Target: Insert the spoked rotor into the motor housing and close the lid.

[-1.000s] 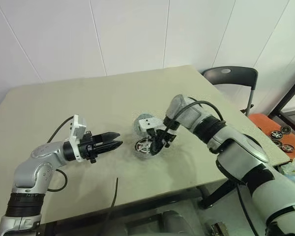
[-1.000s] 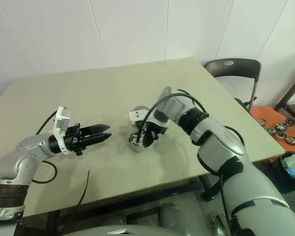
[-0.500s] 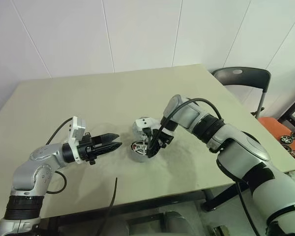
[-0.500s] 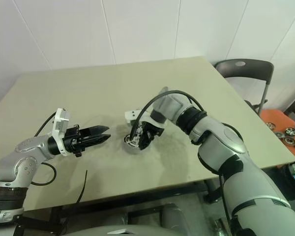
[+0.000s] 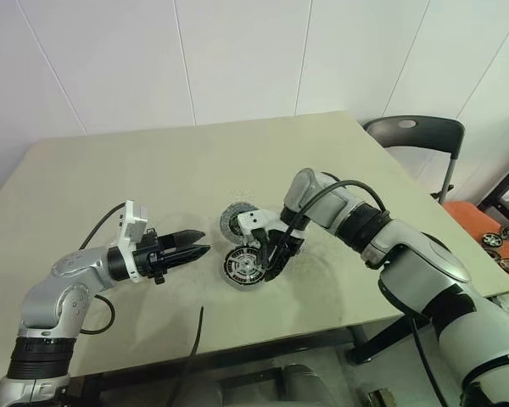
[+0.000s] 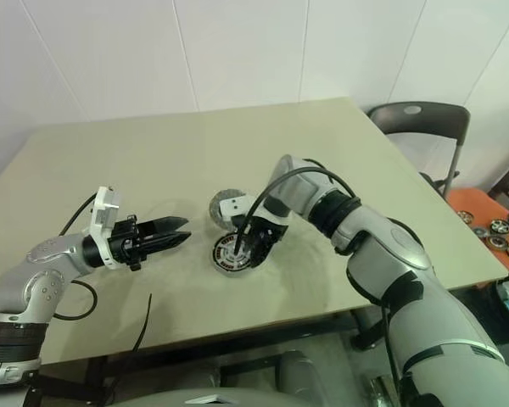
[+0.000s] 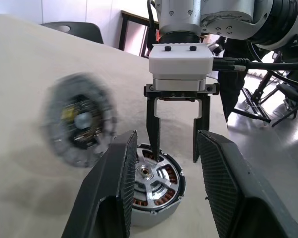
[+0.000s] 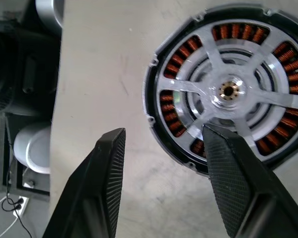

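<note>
While the lid (image 7: 78,125) blurs, the right pincer (image 7: 175,145) has opened, releasing the spoked rotor (image 8: 228,91) in the motor housing (image 5: 244,265); the left pincer (image 5: 197,246) hovers part-open, empty.

spoked rotor (image 8: 228,91) seated in motor housing (image 8: 161,144), lid (image 7: 79,126) beside

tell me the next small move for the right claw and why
Probably lift the right claw clear and go for the flat round grey-blue lid. The silver spoked rotor already sits inside the round copper-wound motor housing, the claw's fingers are open, and the lid lies uncovered just beside the housing.
</note>
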Robot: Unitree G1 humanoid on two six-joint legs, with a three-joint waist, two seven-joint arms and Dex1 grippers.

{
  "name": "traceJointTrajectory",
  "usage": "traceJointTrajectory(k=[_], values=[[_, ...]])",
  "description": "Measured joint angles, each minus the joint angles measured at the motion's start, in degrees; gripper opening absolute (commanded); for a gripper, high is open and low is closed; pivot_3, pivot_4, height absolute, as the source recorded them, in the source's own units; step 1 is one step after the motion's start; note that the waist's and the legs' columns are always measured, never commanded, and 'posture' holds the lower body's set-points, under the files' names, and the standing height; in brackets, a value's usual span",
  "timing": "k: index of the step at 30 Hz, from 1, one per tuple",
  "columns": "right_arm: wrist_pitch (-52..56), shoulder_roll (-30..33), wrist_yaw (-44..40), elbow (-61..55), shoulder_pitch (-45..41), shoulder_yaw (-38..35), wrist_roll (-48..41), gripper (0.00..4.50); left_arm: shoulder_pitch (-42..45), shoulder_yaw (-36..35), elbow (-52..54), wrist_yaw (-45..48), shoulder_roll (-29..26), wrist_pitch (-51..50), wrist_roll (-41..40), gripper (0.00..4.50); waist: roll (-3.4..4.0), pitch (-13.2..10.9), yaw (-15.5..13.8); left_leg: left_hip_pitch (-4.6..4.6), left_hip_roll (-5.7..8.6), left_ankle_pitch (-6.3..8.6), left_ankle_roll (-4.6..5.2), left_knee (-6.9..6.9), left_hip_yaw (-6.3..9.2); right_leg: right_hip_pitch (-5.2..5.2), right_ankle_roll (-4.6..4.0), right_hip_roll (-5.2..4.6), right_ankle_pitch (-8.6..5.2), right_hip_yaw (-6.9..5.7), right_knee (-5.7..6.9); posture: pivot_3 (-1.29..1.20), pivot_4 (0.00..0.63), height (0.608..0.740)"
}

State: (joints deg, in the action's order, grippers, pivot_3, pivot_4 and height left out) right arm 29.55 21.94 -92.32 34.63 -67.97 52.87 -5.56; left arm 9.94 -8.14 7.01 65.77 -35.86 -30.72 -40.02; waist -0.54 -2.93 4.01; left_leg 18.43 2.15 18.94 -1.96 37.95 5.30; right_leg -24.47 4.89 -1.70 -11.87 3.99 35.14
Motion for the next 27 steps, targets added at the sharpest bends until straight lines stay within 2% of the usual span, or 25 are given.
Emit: traceJointTrajectory(k=[5,9,13,17,19,27], values=[[1.15,5.3,0.0,-9.05,-0.13,2.61,-7.26,2.34,0.01,-0.06,0.03,0.02,-0.18,-0.01,-0.06,2.09,-0.01,0.0,-0.17,0.02,0.0,0.0,0.0,0.01,0.02,0.03,0.0,-0.03,0.0,-0.02,-0.05,0.0,0.0,0.74],[-5.23,6.28,-0.02,-11.16,-0.13,-0.97,-7.54,2.34,0.02,-0.11,0.04,0.06,-0.21,-0.02,-0.07,2.09,-0.01,0.0,-0.02,-0.01,0.0,0.0,0.0,0.01,-0.07,0.04,0.01,0.0,-0.01,-0.01,-0.05,0.0,0.0,0.74],[-16.46,7.43,0.19,-13.05,1.52,-6.94,-4.12,2.34,0.04,-0.21,-0.01,0.16,-0.33,-0.02,-0.09,2.09,-0.05,0.03,-0.16,-0.01,-0.01,0.0,0.0,0.01,-0.14,0.06,0.01,0.03,-0.01,-0.06,-0.05,0.0,0.0,0.74],[-38.41,8.46,3.53,-11.29,6.38,-8.47,3.77,2.34,0.53,-0.35,-0.09,0.31,-0.67,-0.03,-0.09,2.09,-0.11,0.07,-0.22,-0.01,0.0,0.0,0.0,0.03,-0.22,0.11,0.01,0.0,-0.01,-0.04,-0.08,0.0,0.0,0.74],[-45.33,9.0,2.93,-9.64,6.9,-8.37,7.17,2.34,1.34,-0.35,-0.16,0.46,-0.7,-0.03,-0.09,2.09,-0.1,0.06,-0.15,-0.02,0.01,0.0,0.01,0.06,-0.25,0.11,0.01,0.0,-0.01,0.0,-0.08,0.0,0.0,0.74],[-63.26,7.77,6.31,1.59,5.02,-8.47,17.92,2.34,1.89,-0.24,-0.28,0.62,-0.6,-0.01,-0.07,2.09,-0.11,0.06,-0.04,-0.11,-0.03,-0.01,0.01,0.04,-0.23,0.14,-0.04,0.06,0.0,0.01,-0.02,0.0,0.0,0.74]])
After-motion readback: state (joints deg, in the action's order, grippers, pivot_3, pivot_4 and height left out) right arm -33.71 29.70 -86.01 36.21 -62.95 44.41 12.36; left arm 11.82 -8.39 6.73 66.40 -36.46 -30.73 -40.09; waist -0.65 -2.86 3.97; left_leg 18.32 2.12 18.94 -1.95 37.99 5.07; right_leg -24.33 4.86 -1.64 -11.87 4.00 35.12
